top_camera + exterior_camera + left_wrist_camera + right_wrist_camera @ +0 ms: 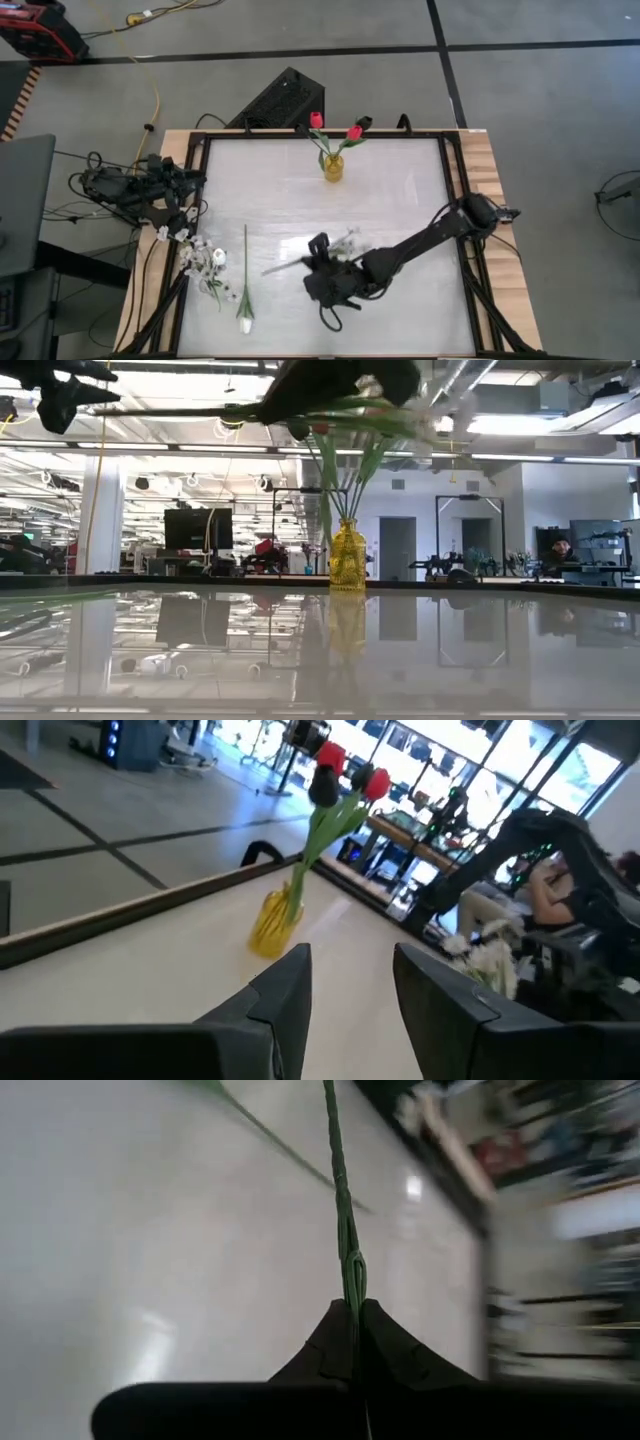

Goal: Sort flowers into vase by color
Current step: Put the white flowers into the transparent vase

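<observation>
A yellow vase (332, 167) (347, 555) (272, 925) stands near the table's far edge with two red tulips (335, 127) in it. My right gripper (322, 268) (352, 1312) is over the table's near middle, shut on a green-stemmed flower (300, 263) with pale blossoms (347, 239). A white blossom spray (205, 262) and a white tulip (245, 322) lie flat on the table at near left. My left gripper (350, 990) is open and waits at the table's left edge (165, 195), touching nothing. My right gripper pinches the flower's green stem (350, 1275) between its two fingertips (330, 1340). The stem runs on ahead of the fingertips toward the table's left (268, 270). The flower is lifted clear of the table and lies roughly level (180, 410).
Bare white tabletop (400, 200) spreads between the held flower and the vase. A black frame rail (455, 200) borders the table, with wooden edges outside it. Cables (90, 190) cluster by the left arm. A person sits beyond the table (560, 890).
</observation>
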Motion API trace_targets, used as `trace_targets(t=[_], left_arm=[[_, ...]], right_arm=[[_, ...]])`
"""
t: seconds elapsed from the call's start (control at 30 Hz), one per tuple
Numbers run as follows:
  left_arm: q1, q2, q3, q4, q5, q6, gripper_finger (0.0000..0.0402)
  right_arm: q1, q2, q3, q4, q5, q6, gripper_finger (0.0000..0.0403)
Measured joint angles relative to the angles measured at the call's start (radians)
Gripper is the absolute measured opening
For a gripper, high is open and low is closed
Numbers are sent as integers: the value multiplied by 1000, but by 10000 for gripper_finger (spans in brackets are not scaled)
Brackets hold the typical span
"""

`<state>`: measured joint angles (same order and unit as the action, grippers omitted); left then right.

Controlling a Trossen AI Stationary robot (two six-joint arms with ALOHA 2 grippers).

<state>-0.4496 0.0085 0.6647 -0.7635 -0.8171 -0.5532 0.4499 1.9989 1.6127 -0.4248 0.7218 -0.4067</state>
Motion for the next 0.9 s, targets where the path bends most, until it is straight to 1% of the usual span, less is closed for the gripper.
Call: trace_targets(t=[0.07, 0.17, 0.27, 0.33, 0.43, 0.5, 0.6, 0.7, 0.77, 0.9], left_arm=[[0, 14, 0, 34, -2, 24, 128], [0, 49, 1, 93, 0, 64, 126], [0, 99, 12, 157, 32, 104, 126], [0, 136, 26, 214, 75, 125, 126], [0, 203, 57, 288, 146, 181, 126], [0, 253, 94, 318, 158, 222, 126], [1, 329, 178, 317, 149, 255, 126], [4, 411, 257, 267, 149, 256, 126], [14, 466, 296, 208, 147, 220, 126], [57, 570, 324, 108, 183, 161, 126]], right_arm=[[-11, -10, 0, -16, 59, -152, 29], [-29, -5, 0, -7, 168, -429, 29], [-62, -2, 0, 86, 257, -692, 29], [-92, -3, 0, 172, 263, -845, 35], [-130, -2, 0, 316, 261, -1054, 39], [-149, -2, 0, 428, 256, -1195, 36], [-171, -2, 0, 580, 240, -1387, 31], [-196, -2, 0, 678, 151, -1470, 30], [-211, -2, 0, 736, 99, -1524, 32], [-232, -3, 0, 762, 15, -1588, 30]])
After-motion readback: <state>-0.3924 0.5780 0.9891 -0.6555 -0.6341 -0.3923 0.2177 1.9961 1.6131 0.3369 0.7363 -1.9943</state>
